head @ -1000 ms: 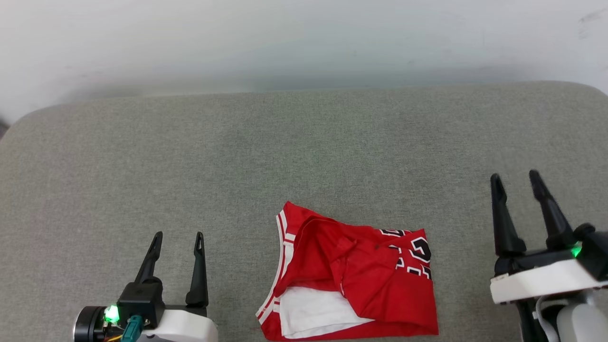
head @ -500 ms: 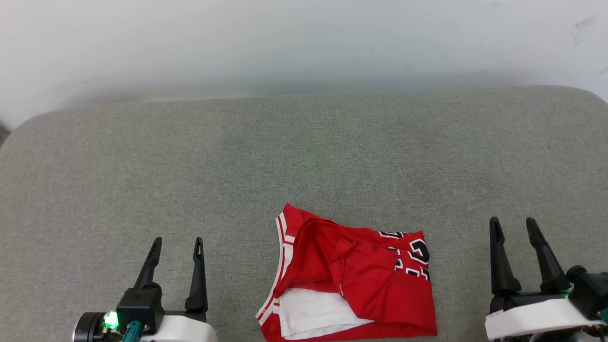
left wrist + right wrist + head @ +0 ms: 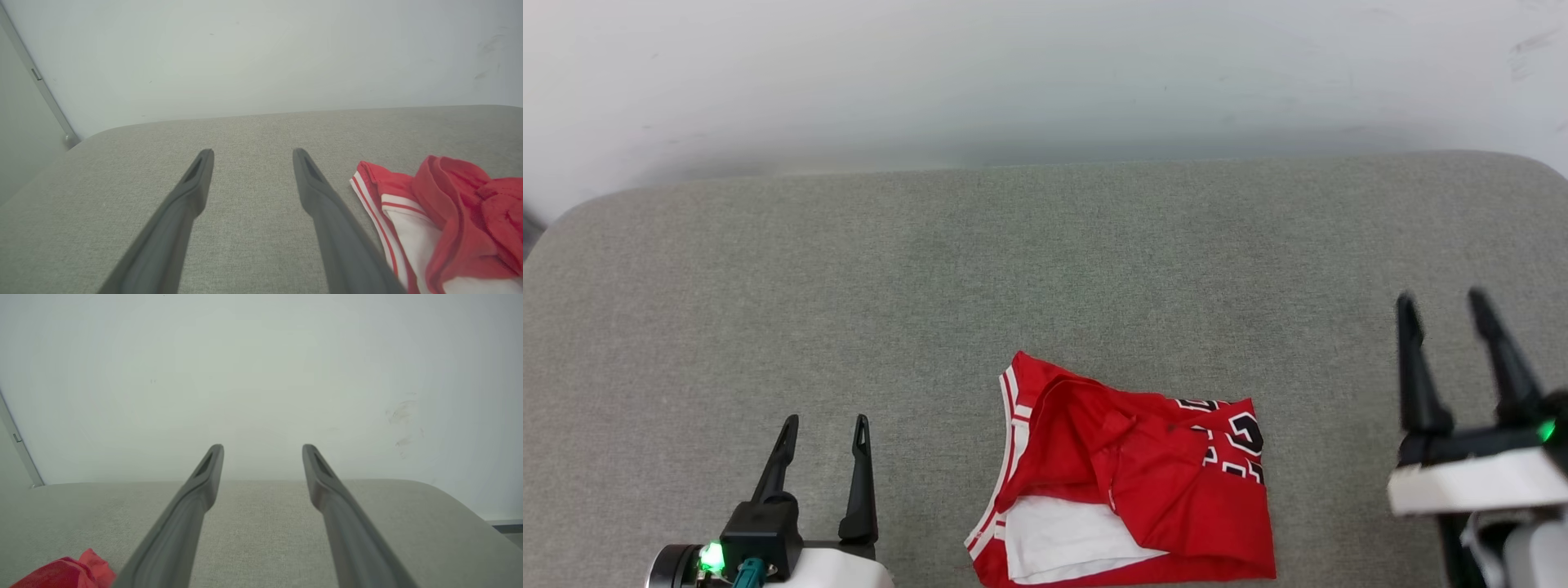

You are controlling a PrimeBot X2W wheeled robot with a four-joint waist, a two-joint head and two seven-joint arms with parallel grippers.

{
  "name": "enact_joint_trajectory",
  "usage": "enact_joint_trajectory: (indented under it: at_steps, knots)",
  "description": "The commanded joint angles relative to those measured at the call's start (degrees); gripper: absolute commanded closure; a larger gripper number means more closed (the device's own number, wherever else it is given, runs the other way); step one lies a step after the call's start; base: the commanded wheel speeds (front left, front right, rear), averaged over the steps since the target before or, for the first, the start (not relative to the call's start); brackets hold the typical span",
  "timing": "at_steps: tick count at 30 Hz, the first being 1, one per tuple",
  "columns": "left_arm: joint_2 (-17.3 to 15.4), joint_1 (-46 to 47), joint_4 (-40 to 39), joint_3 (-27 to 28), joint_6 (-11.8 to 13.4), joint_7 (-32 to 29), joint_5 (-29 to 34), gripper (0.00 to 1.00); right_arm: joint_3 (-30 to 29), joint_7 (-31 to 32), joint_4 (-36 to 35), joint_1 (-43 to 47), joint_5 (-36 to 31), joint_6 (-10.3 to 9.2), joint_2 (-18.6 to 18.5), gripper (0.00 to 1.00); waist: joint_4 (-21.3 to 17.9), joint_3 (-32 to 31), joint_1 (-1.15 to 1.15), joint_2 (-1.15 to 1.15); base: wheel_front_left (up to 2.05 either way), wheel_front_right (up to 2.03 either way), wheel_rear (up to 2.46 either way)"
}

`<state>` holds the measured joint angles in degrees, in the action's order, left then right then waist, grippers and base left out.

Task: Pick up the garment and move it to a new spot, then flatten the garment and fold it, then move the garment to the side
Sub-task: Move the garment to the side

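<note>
Garment [image 3: 1127, 474] lies folded in a rough rectangle on the grey cushion [image 3: 1045, 261], on the side nearest the robot. You see white cloth at its lower left, striped trim along its left edge and black lettering at its right edge. Your left gripper [image 3: 825, 419] sits to its left, fingers spread, empty, clear of the cloth. Your right gripper [image 3: 1441, 296] stands well off to the right, fingers spread too, holding nothing. Pale wall [image 3: 1045, 73] behind the cushion.
</note>
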<state>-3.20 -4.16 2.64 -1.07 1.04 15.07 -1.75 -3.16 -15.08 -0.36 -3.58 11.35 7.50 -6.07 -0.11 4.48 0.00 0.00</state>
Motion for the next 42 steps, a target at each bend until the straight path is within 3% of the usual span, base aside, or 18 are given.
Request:
enact_joint_trajectory:
  at_steps: [1,6,8,14,19,21,25,29,42]
  knots:
    - [0.0,0.1,-0.1,0.2,0.0,0.1,-0.1,0.0,0.1,0.0,-0.4,-1.4,-0.3,-0.02,-1.1,0.0,0.0,0.0,0.0,0.0,0.0,0.0,0.0]
    - [0.1,0.7,0.0,0.1,-0.3,0.1,-0.3,0.0,4.6,8.3,-2.4,-10.0,1.6,-0.02,-9.0,0.0,0.5,0.2,0.0,0.0,0.0,0.0,0.0]
    - [0.1,0.9,0.0,0.1,-0.3,0.1,-0.3,0.0,7.6,16.3,-2.6,-12.6,4.3,-0.03,-13.0,0.0,0.7,0.4,0.0,0.0,0.0,0.0,0.0]
    - [0.2,1.5,-0.3,-0.3,-0.3,0.1,-0.4,0.0,14.7,43.7,-3.2,-17.4,20.6,-0.03,-22.1,0.0,1.4,1.6,0.0,0.0,0.0,0.0,0.0]
    - [0.2,2.6,-0.4,-0.6,-0.4,0.1,-0.6,0.0,15.4,61.3,-1.6,-15.6,35.4,-0.02,-25.0,0.0,2.2,3.4,0.0,0.0,0.0,0.0,0.0]
    - [0.3,3.2,-0.4,-0.8,-0.5,0.1,-0.7,0.0,13.9,65.8,0.4,-14.1,39.5,-0.02,-23.9,0.0,2.7,4.2,0.0,0.0,0.0,0.0,0.0]
    - [0.3,4.9,-0.6,-1.1,-0.8,0.1,-0.8,0.0,12.9,70.6,2.0,-11.7,42.4,-0.01,-22.1,0.0,3.8,6.5,0.0,0.0,0.0,0.0,0.0]
    - [0.3,6.7,-0.7,-1.5,-1.1,0.1,-0.8,0.0,12.8,71.4,4.2,-10.2,44.0,-0.01,-19.6,0.0,5.0,8.7,0.0,0.0,0.0,0.0,0.0]
    - [0.4,10.0,-0.5,-2.2,-1.1,0.1,-1.0,0.0,20.3,67.0,12.3,-8.3,44.5,-0.07,-14.7,0.0,7.8,13.6,0.0,0.0,0.0,0.0,0.0]
